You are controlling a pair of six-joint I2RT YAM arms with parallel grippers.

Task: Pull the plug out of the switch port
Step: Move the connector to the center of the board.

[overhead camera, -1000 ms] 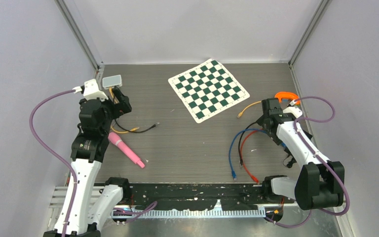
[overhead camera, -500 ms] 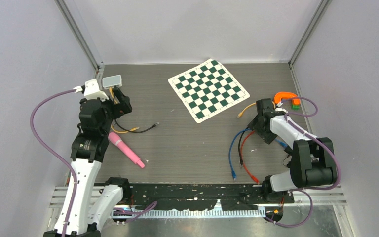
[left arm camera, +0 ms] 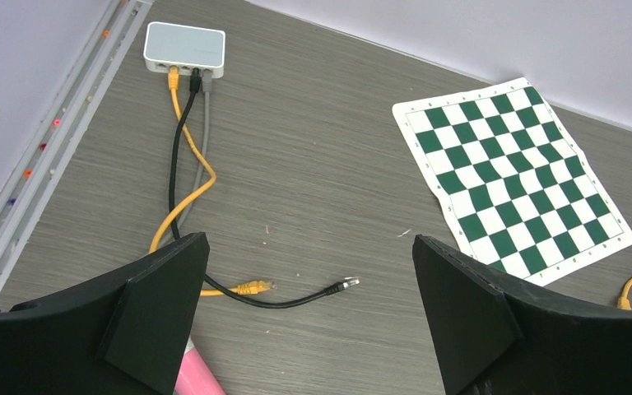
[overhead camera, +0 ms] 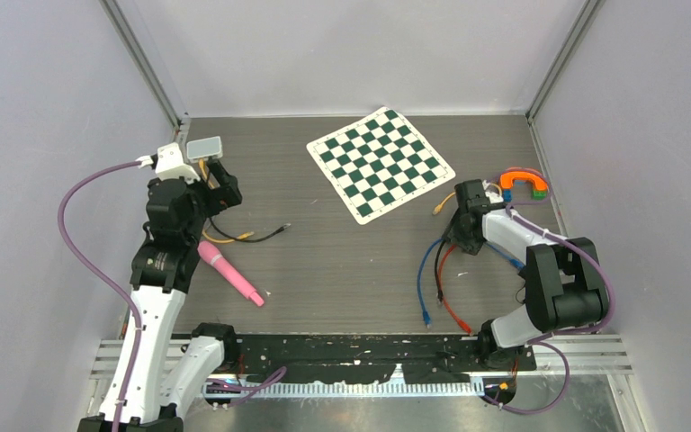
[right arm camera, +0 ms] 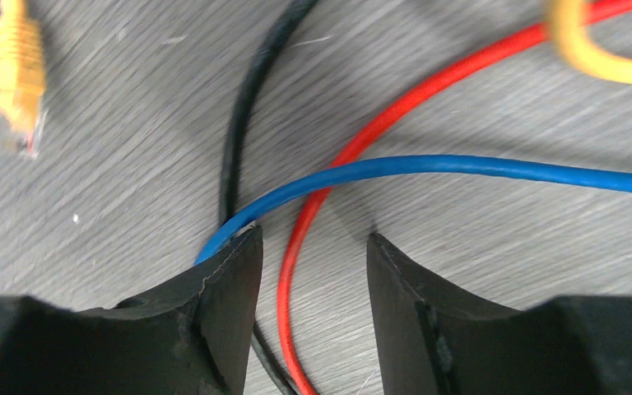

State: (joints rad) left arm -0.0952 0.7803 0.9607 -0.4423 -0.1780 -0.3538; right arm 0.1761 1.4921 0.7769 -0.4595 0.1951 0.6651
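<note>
Top view, switch: a small pale switch (overhead camera: 204,148) lies at the far left of the table (overhead camera: 342,270), with cables trailing from its near face.
Top view, left gripper: the left gripper (overhead camera: 225,185) hangs just on the near side of the switch and does not touch it.
Top view, right gripper: the right gripper (overhead camera: 461,239) is low among loose cables at the right, well apart from the switch. The chess mat (overhead camera: 380,164) lies between them.
Left wrist view, receptacles: the switch ports are the only holders in sight. Three are filled, side by side, by a yellow plug (left arm camera: 172,76), a black plug (left arm camera: 194,78) and a grey plug (left arm camera: 207,81).
Left wrist view, fingers: spread wide with nothing between them, aimed at loose yellow and black cable ends on the table short of the switch.
Right wrist view, fingers: partly apart and straddling a red cable (right arm camera: 295,276), with no pad visibly touching it. A blue cable (right arm camera: 428,168) passes against the edge of one finger.
Handling (judgement): each plug is a small, light, rigid plastic body, probably latched. Its cable is soft and will bend rather than pass the pull on cleanly.
Hold point (judgement): take the plug body right at the port, not the cable further back.
Risk (judgement): the switch looks light and unfixed, so it may slide with the pull unless it is braced.
Closeness (judgement): the neighbouring plugs sit tight together, leaving little finger room.
</note>
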